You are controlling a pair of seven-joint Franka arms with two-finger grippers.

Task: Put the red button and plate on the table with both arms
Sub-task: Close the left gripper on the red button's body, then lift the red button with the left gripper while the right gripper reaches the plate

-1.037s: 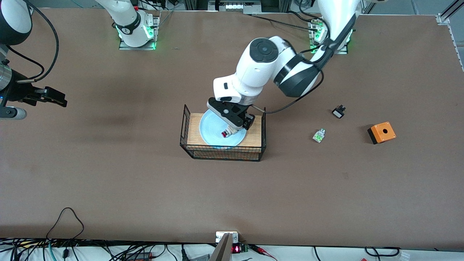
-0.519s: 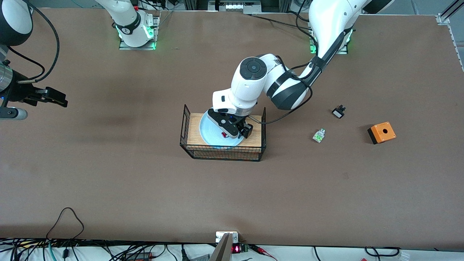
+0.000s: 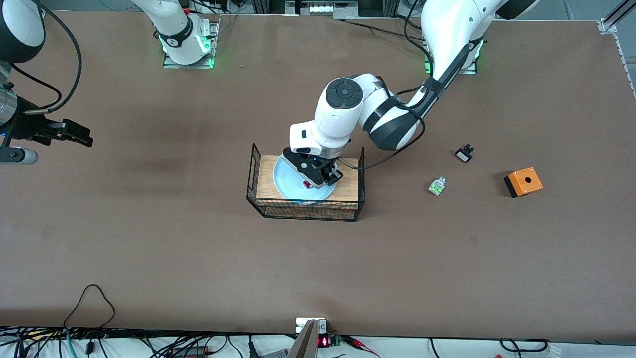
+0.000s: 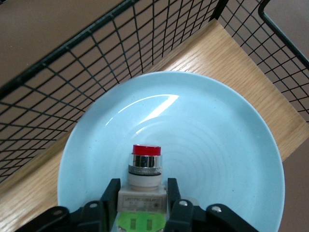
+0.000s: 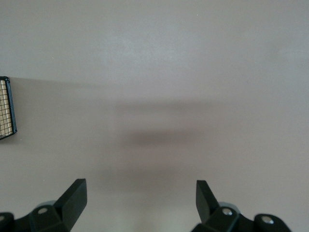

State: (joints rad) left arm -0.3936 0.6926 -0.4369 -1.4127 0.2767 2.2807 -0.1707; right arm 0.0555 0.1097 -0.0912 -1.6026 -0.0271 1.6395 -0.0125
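Note:
The light blue plate point(image 3: 287, 179) lies on the wood top of a black wire basket point(image 3: 303, 210) mid-table. The red button point(image 3: 306, 185) lies on its side on the plate. My left gripper point(image 3: 314, 183) is down on the plate, its fingers pressed against both sides of the button's whitish body. In the left wrist view the button point(image 4: 146, 164) sits between the fingers point(image 4: 113, 193) over the plate point(image 4: 217, 145). My right gripper point(image 3: 83, 138) hangs open and empty over the brown table point(image 3: 149, 248) at the right arm's end; it waits.
On the table toward the left arm's end lie a whitish-green piece point(image 3: 437, 186), a small black-and-white part point(image 3: 464, 153) and an orange box point(image 3: 523, 182). Wire walls point(image 4: 72, 63) rise around the plate. The right wrist view shows bare table point(image 5: 154, 96) and a basket corner point(image 5: 6, 108).
My left arm has come down onto the plate and its gripper now brackets the red button. The right arm has not moved.

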